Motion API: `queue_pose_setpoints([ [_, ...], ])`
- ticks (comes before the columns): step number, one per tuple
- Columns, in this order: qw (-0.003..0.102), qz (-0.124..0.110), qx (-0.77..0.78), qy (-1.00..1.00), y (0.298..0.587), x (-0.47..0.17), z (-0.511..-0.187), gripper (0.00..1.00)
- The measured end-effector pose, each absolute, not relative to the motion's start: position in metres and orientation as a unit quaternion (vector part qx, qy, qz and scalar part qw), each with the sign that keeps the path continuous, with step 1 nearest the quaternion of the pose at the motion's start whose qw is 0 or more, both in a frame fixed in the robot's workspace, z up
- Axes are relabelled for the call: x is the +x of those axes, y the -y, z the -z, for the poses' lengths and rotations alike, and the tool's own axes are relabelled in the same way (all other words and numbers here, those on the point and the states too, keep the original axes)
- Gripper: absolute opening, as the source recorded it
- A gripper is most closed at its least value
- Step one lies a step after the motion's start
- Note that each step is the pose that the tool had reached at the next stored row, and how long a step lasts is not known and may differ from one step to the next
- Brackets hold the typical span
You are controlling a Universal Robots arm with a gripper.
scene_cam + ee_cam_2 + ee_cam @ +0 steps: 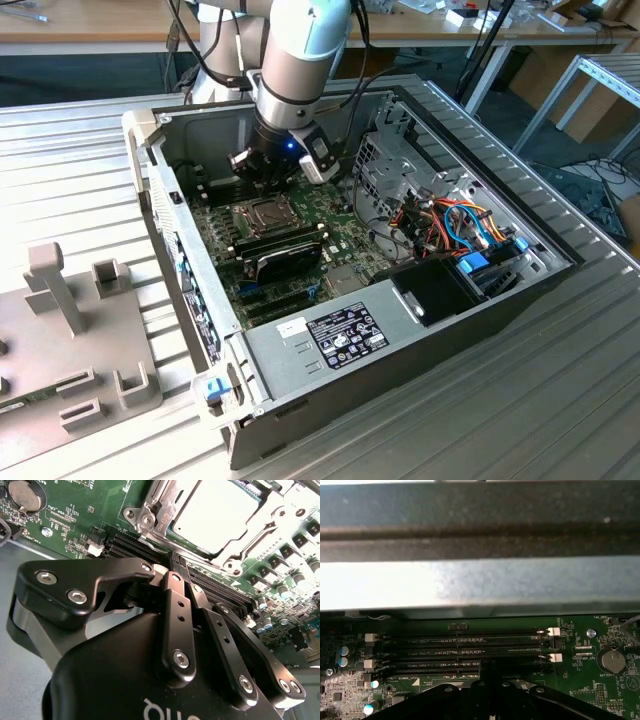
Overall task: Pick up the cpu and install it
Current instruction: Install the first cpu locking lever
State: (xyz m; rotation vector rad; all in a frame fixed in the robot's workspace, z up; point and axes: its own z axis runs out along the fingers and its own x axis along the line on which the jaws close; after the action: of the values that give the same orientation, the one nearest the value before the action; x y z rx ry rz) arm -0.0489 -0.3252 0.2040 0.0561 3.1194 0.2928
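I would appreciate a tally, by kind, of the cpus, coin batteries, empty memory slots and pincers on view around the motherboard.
cpu: 1
coin battery: 1
empty memory slots: 4
pincer: 1
Total: 7

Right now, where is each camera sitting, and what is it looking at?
Exterior view: off the arm, up high, looking down into the open computer case; the arm and gripper show.
Second wrist view: on the wrist, looking along the shut gripper at the cpu in its socket frame.
First wrist view: on the wrist, looking past the gripper across the memory slots to the case wall.
Shared: both wrist views show the gripper above the green motherboard.
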Motion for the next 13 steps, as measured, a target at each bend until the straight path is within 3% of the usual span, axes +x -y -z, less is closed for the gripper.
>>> queue_pose_setpoints([
  [13, 0.004, -0.096, 0.018, -0.995, 0.3273, -0.0475, -0.202, 0.11],
])
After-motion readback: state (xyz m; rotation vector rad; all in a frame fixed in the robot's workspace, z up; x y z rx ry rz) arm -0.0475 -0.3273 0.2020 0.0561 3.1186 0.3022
